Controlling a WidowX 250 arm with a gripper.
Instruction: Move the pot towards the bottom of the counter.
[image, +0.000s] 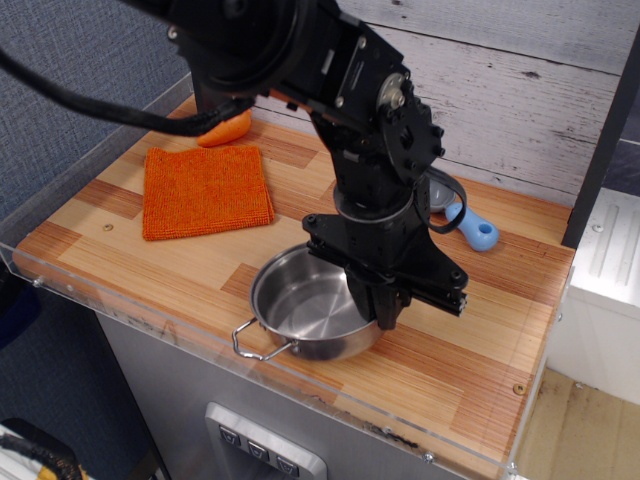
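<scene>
I see the pot (303, 316) resting upright on the surface (470, 350), near its front acrylic rim, one wire handle pointing toward that edge. My pincer (385, 312) reaches down over the pot's right rim; its jaws are hidden. An orange cloth (205, 190), an orange object (225, 129) and a blue scoop (472, 228) lie farther back.

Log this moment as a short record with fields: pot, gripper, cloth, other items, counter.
pot: stainless pot upright near the counter's front edge, one wire handle pointing front-left
gripper: gripper down at the pot's right rim; whether its fingers grip the rim cannot be told
cloth: orange cloth flat at the back left
other items: orange object behind the cloth; blue scoop at the back right
counter: striped wooden counter, clear rim
</scene>
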